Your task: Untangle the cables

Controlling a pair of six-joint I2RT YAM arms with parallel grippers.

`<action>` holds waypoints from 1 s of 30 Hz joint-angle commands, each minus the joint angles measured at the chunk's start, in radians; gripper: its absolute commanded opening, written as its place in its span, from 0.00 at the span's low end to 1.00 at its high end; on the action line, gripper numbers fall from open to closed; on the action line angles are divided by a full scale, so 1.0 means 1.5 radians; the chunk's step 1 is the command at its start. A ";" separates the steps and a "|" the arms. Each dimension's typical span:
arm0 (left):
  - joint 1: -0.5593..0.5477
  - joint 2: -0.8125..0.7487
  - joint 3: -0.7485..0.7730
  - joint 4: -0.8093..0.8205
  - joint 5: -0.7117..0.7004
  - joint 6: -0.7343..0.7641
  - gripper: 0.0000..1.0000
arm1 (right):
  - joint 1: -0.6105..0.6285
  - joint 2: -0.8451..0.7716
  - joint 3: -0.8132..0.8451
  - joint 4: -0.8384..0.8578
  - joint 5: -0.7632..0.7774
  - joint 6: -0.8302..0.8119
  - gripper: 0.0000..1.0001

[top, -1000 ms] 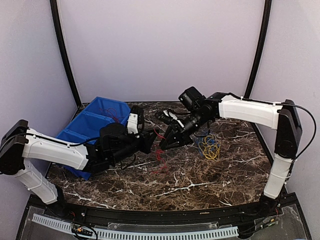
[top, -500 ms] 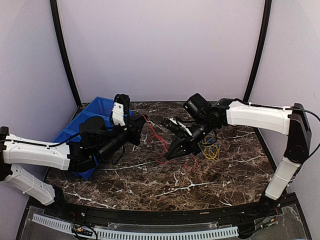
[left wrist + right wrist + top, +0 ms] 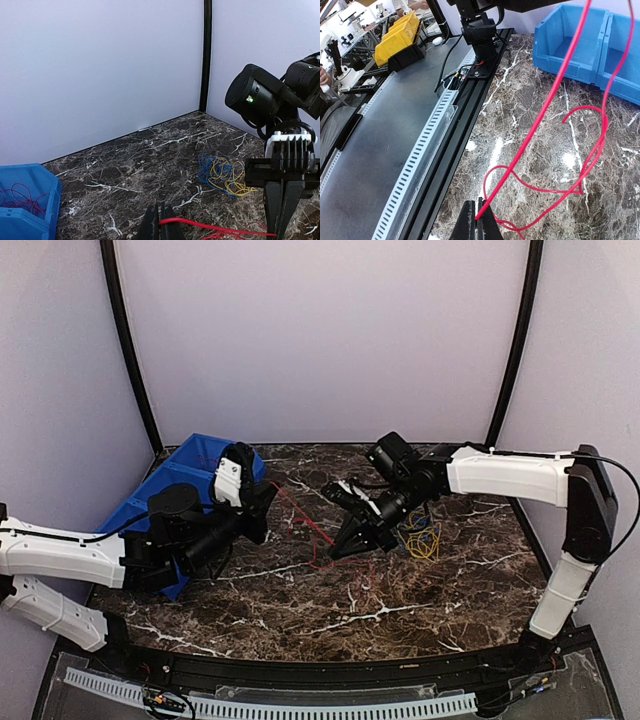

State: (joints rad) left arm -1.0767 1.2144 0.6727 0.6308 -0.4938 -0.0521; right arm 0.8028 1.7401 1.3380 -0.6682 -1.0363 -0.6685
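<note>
Now the red cable (image 3: 546, 102) is clamped by left gripper (image 3: 161, 216) and right gripper (image 3: 477, 214).
If overstretched (slack lies looped) — a knot may be tightened.

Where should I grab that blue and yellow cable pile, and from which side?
Probably an outer yellow loop of the blue and yellow cable pile, pinched from straight above: the pile lies flat and loose on the table, and that loop sticks out clear of the tangle.
</note>
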 commanded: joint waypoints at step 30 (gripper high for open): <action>0.136 0.227 -0.098 0.124 0.134 -0.282 0.00 | -0.103 0.033 -0.090 0.027 0.286 0.105 0.42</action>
State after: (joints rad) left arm -0.8726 1.5726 0.5610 0.8345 -0.3191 -0.4076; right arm 0.6415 1.8038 1.2175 -0.7441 -0.7452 -0.5800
